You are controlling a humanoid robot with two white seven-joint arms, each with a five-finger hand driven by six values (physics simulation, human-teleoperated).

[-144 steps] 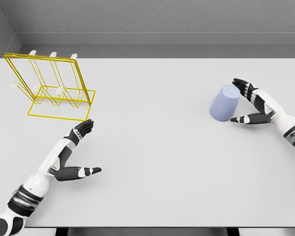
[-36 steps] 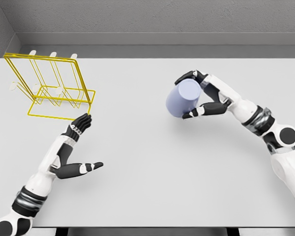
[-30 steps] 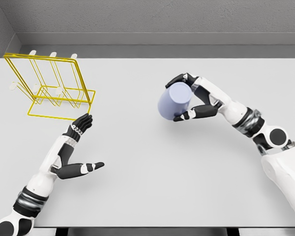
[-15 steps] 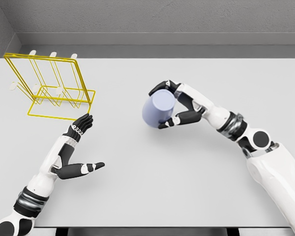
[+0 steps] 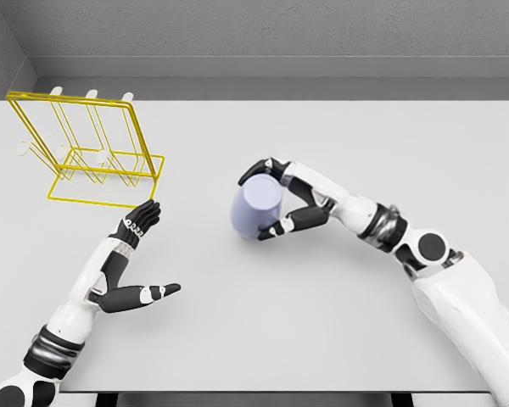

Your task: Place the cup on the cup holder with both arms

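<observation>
Step in hand: handover leg. Right robot hand [image 5: 274,199] grasps the cup [image 5: 256,209], fingers over its top and thumb under, cup tilted near mid-counter [image 5: 322,322]. Left robot hand [image 5: 132,259] released, fingers spread, well to the cup's left. Rack [image 5: 85,148] just beyond the left fingertips [image 5: 150,209]. Next, likely: bring cup within left reach and transfer.
</observation>
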